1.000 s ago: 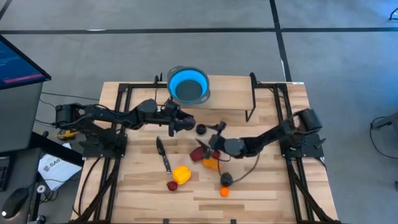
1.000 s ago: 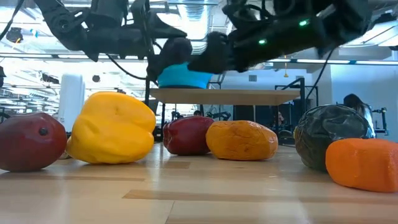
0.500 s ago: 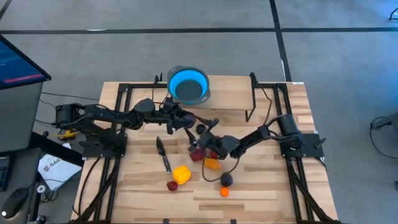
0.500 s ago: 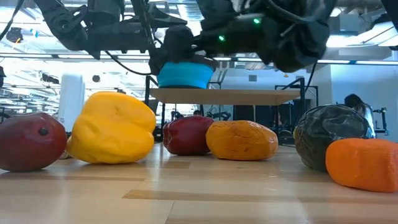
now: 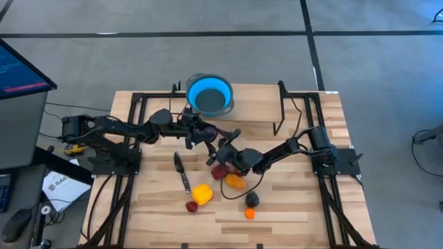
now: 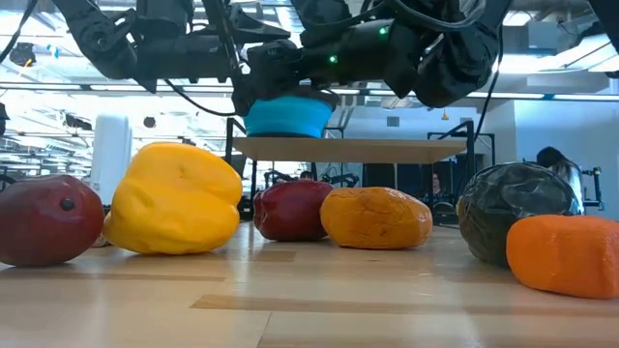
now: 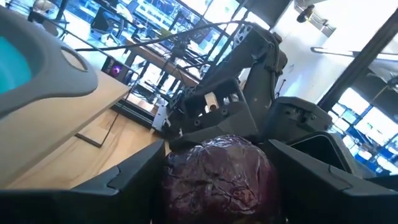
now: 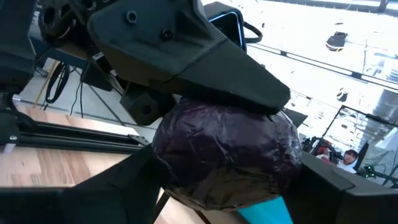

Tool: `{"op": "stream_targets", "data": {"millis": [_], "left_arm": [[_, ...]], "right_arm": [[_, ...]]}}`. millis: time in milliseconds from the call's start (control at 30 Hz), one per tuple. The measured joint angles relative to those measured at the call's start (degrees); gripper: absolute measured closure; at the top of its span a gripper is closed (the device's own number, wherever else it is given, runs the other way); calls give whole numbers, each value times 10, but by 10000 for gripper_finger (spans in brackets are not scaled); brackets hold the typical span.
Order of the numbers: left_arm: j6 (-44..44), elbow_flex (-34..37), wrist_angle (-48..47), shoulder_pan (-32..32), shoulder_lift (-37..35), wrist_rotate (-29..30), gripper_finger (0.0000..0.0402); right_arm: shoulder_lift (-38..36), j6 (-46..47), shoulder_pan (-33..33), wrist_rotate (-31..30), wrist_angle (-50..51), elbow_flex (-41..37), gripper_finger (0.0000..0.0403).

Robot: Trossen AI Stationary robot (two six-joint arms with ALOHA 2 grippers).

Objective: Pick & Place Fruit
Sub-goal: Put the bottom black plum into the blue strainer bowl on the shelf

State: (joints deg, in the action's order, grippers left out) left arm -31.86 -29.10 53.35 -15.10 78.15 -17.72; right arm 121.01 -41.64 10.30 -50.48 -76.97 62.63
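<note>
Two claws now meet just on the near side of the blue bowl (image 5: pixel 210 95). A second ago the right claw (image 5: pixel 218 149) was farther from the bowl, over the cluster of fruit; it has swung in until it is almost touching the left claw (image 5: pixel 196 136), which has barely moved.

The left claw is pinching a dark purple fruit (image 7: pixel 217 171), raised off the table (image 5: pixel 297 200) about level with the bowl. The right wrist view is also filled by a dark purple fruit (image 8: pixel 227 152), with what we take for the left claw lying against it. We cannot tell whether this is the same fruit, nor whether the right claw is gripping it or only closing in.

We judge that a drop is close, but the two arms crowd each other and the way to the bowl is tight.

From above, we see no fruit in the bowl. Well on the near side of it, the yellow fruit (image 5: pixel 201 194), the small orange fruit (image 5: pixel 249 214) and the black fruit (image 5: pixel 252 199) wait on the table.
</note>
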Motion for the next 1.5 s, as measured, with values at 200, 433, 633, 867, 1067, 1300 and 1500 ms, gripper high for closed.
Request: {"op": "stream_targets", "data": {"millis": [200,433,633,867,1067,1300,1500], "left_arm": [[44,0,8,-23,-17,-89,91],[139,0,2,-68,-112,-153,46],[249,0,-97,-74,-220,-157,44],[321,0,-258,-72,-304,-143,64],[284,48,-287,-72,-335,-41,81],[236,115,-286,-71,-369,5,92],[224,137,-277,-70,-386,9,96]], "right_arm": [[-6,-64,29,-54,6,0,166],[-89,-22,61,-96,205,0,158],[-226,177,45,-19,592,38,158],[-240,296,-60,186,1001,278,158],[-101,243,-198,308,1237,545,158],[31,241,-313,408,1306,668,157],[38,291,-352,420,1326,655,147]]}}
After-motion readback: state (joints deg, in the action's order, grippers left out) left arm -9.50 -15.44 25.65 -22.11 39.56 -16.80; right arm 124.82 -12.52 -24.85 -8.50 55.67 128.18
